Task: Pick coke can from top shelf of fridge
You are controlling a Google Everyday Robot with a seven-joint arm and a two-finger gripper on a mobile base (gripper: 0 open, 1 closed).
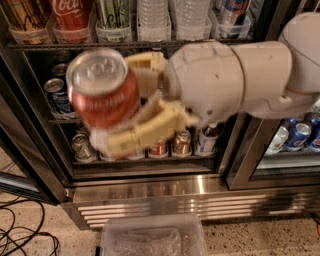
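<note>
My gripper [137, 102] is shut on a red coke can [102, 87] with a silver pull-tab top. It holds the can in front of the open fridge [150, 192], below the top shelf [125, 45] and close to the camera. One cream finger [145, 127] lies under and beside the can, the other [145, 62] behind it. A second coke can [72, 15] stands in a clear tray on the top shelf at the left.
Bottles and cans fill the top shelf trays. Blue cans [57, 95] stand on the middle rack, smaller cans and bottles [182, 142] on the lower one. A clear plastic bin [150, 237] sits on the floor in front. Cables [22, 235] lie at the lower left. Blue cans [297, 135] sit behind the right door.
</note>
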